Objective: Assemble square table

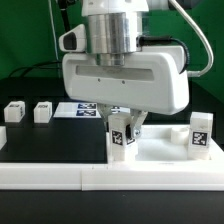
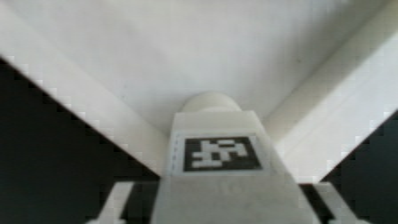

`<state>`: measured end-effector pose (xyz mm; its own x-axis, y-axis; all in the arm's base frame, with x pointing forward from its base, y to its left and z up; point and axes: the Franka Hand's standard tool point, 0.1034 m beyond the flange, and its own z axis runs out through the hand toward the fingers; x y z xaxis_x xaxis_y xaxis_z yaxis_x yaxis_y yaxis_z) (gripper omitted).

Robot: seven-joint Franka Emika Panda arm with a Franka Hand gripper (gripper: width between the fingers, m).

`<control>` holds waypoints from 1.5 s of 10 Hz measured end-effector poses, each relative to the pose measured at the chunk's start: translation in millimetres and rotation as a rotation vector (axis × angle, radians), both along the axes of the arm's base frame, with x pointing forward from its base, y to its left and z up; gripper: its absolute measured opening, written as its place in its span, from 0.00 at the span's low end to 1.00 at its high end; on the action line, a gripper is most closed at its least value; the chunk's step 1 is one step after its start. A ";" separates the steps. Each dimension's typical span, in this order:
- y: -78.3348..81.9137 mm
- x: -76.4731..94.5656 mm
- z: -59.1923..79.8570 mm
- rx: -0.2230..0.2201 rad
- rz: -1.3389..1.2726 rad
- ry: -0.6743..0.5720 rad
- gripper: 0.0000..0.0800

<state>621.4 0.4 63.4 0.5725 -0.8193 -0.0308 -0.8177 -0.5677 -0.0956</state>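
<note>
White plastic leg (image 1: 119, 141), with its tag facing outward, is pinched upright by the gripper (image 1: 122, 130) at lower centre of the exterior view. The slab (image 1: 165, 152) lies directly beneath and extends to the lower right. The coming move is therefore judged to be a release of the leg. Contact cannot be told. Spare legs (image 1: 200, 136) at mid-left and mid-right are shown only in the exterior view. Only the wrist view shows the held leg's rounded end (image 2: 214, 103) set over a slab corner.
</note>
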 end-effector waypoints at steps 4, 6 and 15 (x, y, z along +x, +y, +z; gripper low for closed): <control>2.6 -0.8 -0.9 0.051 -0.407 0.048 0.36; 4.0 -0.8 -1.1 0.067 -0.559 0.063 0.36; -5.2 -5.7 0.7 0.084 -1.124 0.173 0.37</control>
<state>615.6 -4.8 64.1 -0.5013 -0.8573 -0.1174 -0.8653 0.4970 0.0650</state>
